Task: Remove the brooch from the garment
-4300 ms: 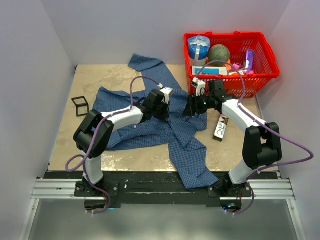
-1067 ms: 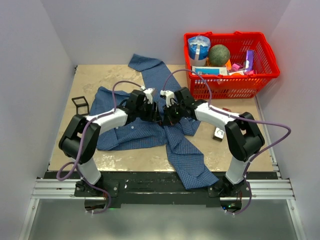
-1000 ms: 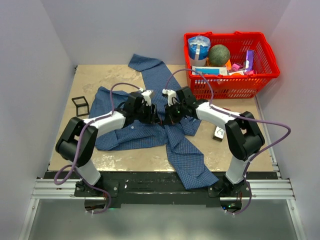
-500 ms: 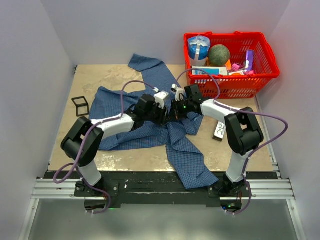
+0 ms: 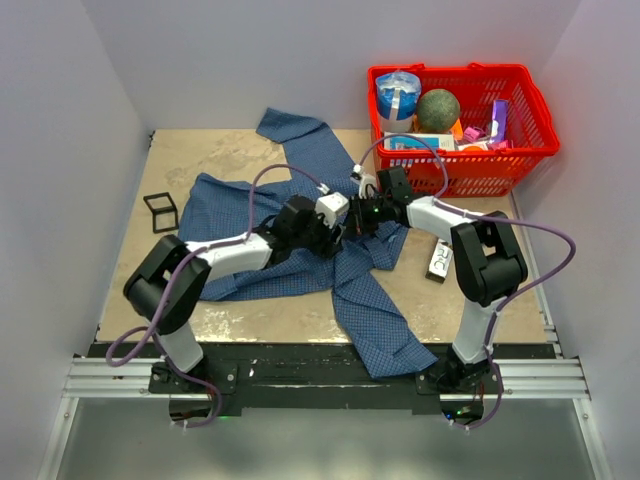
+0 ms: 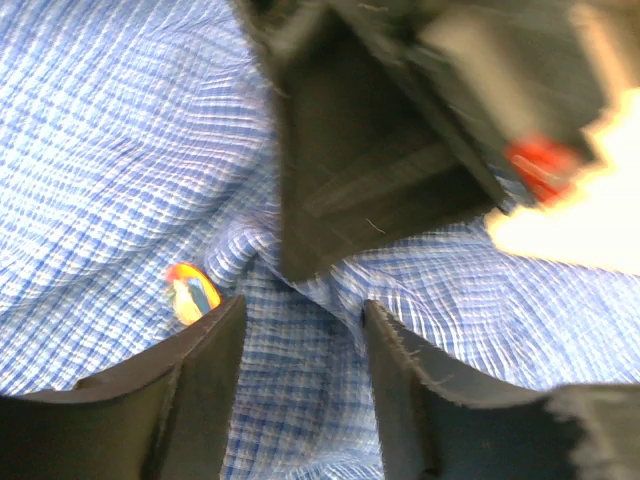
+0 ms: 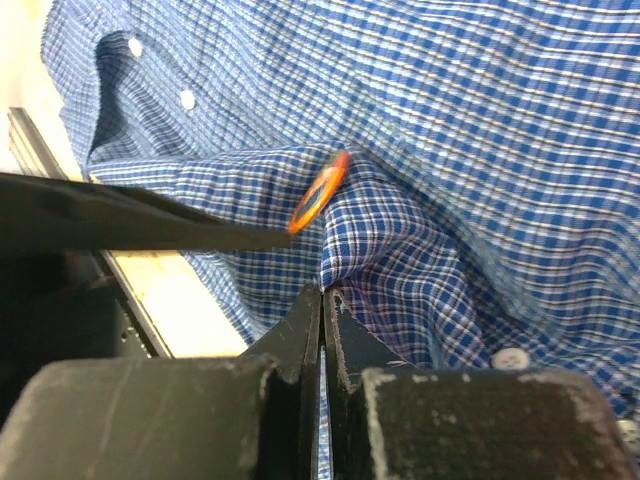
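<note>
My right gripper stays pressed shut on a raised fold of the garment. The brooch stands on its edge on the same fold, just above my fingertips. My left gripper has its jaws apart and holds nothing; only checked cloth lies between them. The brooch is just beside the tip of one left finger, on its outer side and not between the two. I cannot tell if that finger touches it. Compared with one second ago, both my wrists have moved a little to the right, so they now meet nearer to the red basket. Four seconds ago they were further apart. The brooch is still pinned on the garment.
</note>
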